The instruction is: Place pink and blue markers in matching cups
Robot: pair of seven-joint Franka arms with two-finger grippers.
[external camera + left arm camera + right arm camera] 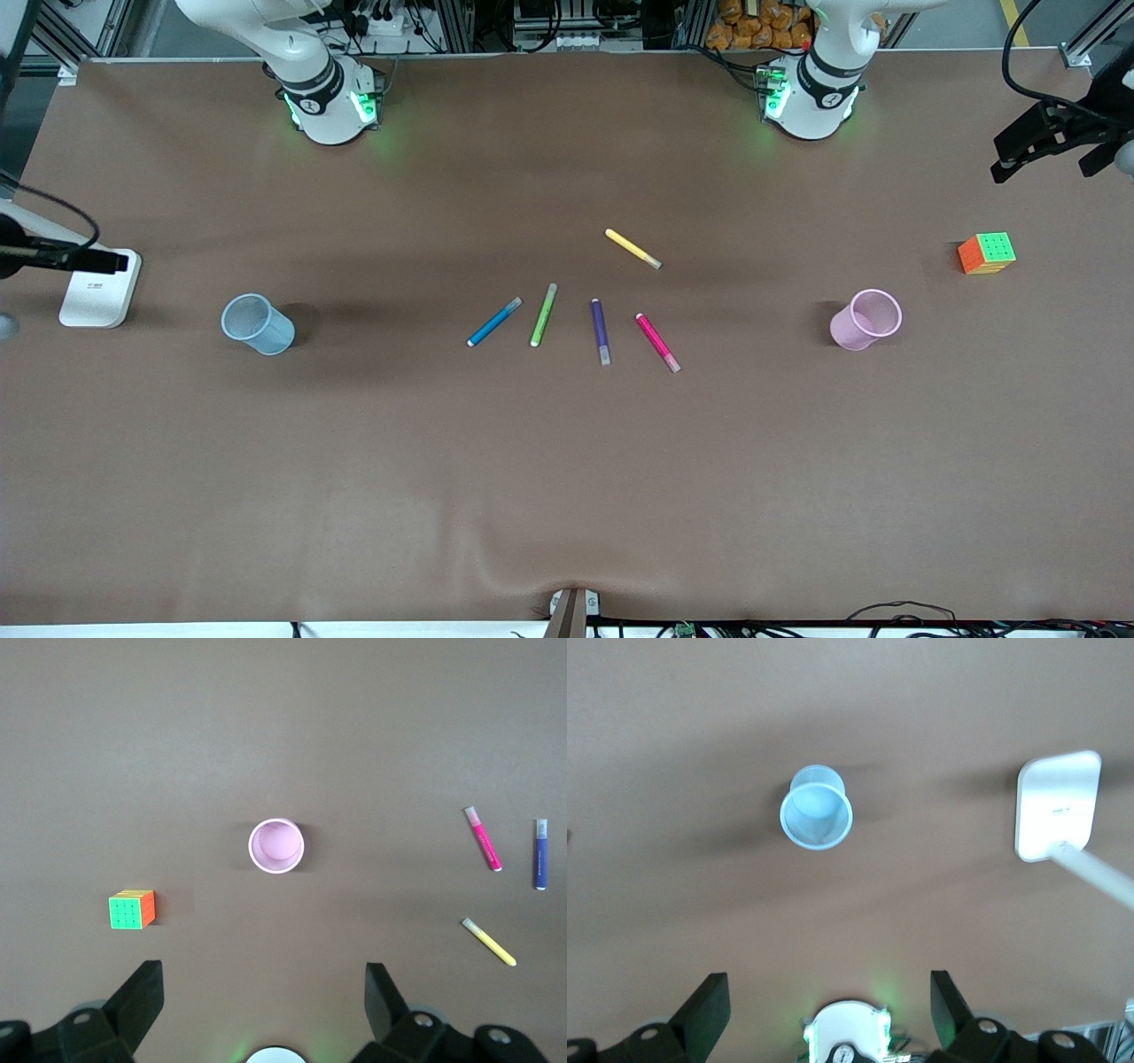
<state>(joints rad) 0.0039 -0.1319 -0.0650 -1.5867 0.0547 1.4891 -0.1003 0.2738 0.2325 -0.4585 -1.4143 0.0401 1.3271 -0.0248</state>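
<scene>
- Left gripper: held high above the pink cup, fingers spread wide apart, holding nothing.
- Right gripper: held high above the blue cup, fingers spread wide apart, holding nothing.
- Pink cup: translucent tumbler, upright, rim wider than base, standing toward the left arm's end of the table, well apart from the markers.
- Blue cup: same make, pale blue, toward the right arm's end, well apart from the markers.
- Pink marker: slim magenta pen with a pale cap, lying flat; of the fanned row, the one closest to the pink cup.
- Blue marker: slim bright blue pen, lying flat at the row's end toward the blue cup.
- Green marker and purple marker: lying between those two.
- Yellow marker: farther from the front camera than the row.
- Puzzle cube: multicoloured, near the pink cup.
- White stand base: near the blue cup.
- Table: matte brown covering, slightly rippled at the near edge.
</scene>
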